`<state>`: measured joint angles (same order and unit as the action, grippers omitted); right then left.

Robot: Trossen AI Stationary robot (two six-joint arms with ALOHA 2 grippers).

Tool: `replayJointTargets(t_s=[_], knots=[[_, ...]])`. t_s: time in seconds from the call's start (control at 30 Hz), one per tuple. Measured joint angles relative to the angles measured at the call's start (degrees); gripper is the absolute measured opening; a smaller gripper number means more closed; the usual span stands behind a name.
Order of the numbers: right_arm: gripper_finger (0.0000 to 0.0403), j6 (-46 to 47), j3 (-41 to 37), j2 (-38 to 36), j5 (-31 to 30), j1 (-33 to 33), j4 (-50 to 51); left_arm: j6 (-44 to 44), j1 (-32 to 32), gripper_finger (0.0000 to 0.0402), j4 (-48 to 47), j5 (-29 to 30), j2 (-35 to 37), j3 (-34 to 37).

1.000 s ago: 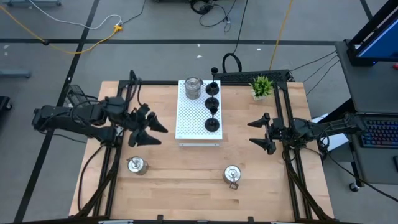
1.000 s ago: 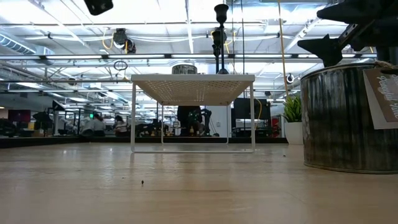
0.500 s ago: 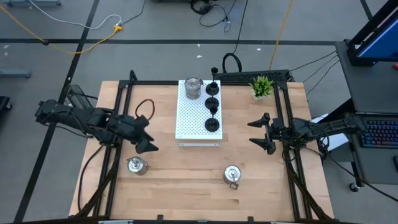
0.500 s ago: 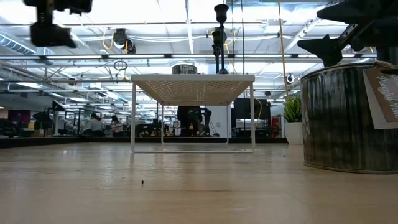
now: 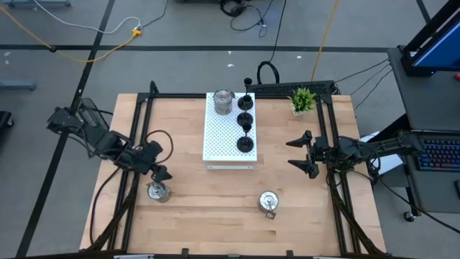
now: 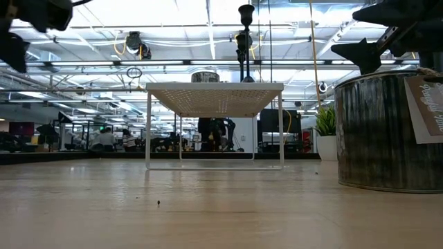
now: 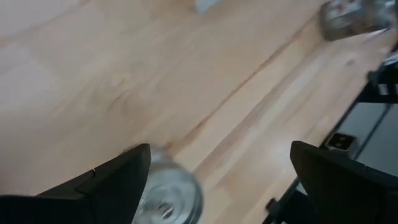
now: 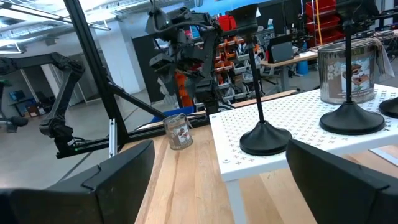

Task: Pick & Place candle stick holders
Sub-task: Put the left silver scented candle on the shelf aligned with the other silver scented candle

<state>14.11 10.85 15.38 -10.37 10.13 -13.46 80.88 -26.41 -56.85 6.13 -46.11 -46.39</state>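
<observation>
Presently: three black holders [image 5: 245, 124] and one silver holder [image 5: 223, 101] on the board [image 5: 219, 140]. Two silver holders [image 5: 157, 191] left on the bench [image 5: 215, 208]. Left gripper [image 5: 159, 173] over one, right gripper [image 5: 302, 153] waiting; both jaws released, empty.

On the table [image 5: 215, 201], the perforated board [image 5: 223, 137] stands at the middle toward the far edge, carrying one silver holder [image 5: 223, 101] at its far left corner and three black holders [image 5: 245, 129] in a row along its right side. The plant [image 5: 302, 99] sits at the far right. Two more silver holders lie nearer the front, one at the left [image 5: 158, 191] just beside the left gripper [image 5: 159, 173], one right of centre [image 5: 269, 202]; the right gripper [image 5: 302, 153] hangs right of the board.
</observation>
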Motion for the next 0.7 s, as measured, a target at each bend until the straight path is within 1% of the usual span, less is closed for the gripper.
replayJointTargets(t_s=[0.07, 0.23, 0.4, 0.53, 0.7], knots=[[0.0357, 0.0, 0.0, 0.0, 0.0, 0.0, 0.0, 3.1, -2.0, 0.0392, -1.8, -0.1, 0.0, 0.0], [0.0358, 0.0, 0.0, 0.0, 0.0, 0.0, 0.0, 12.1, -8.6, 0.0392, -2.3, -1.4, -0.2, 0.0], [0.0358, 0.0, 0.0, 0.0, 0.0, 0.0, 0.0, 21.4, -15.7, 0.0392, -7.2, -2.2, -2.8, 0.0], [0.0357, -0.3, 0.0, 0.0, 0.0, 0.0, 0.0, 24.3, -18.9, 0.0392, -9.1, -1.5, -5.9, 0.0], [0.0359, -0.5, 0.0, 0.0, 0.0, 0.0, 0.0, 23.5, -19.5, 0.0392, -9.6, -1.0, -9.6, 0.0]])
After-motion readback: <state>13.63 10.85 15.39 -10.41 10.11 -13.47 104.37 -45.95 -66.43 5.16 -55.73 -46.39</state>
